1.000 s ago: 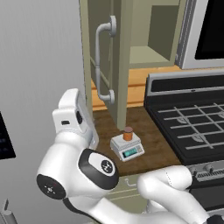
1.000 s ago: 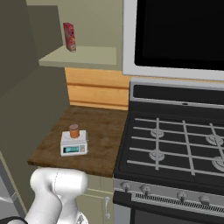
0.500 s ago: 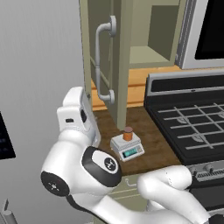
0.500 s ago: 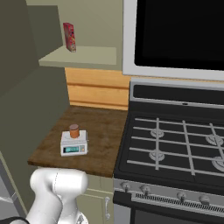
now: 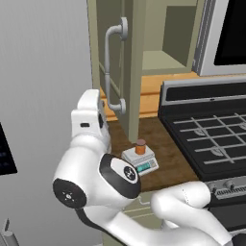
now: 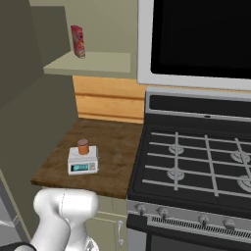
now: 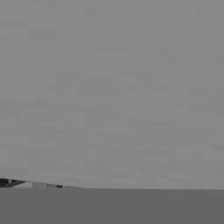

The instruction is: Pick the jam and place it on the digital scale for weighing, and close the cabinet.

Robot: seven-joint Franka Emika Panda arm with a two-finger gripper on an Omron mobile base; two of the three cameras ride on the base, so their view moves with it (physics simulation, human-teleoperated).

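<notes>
Jam (image 5: 140,146) stands upright on the scale (image 5: 140,159), on the bench (image 6: 115,147) beside the stove (image 6: 196,162); I judge the weighing step done. Cabinet door (image 5: 129,67) stands open, edge toward me, its bar handle (image 5: 111,67) on the left face; my arm is folded low by that door. Gripper state: I cannot tell. To close well, I would push the door's outer face near the handle, sweeping steadily, clear of the scale.
</notes>
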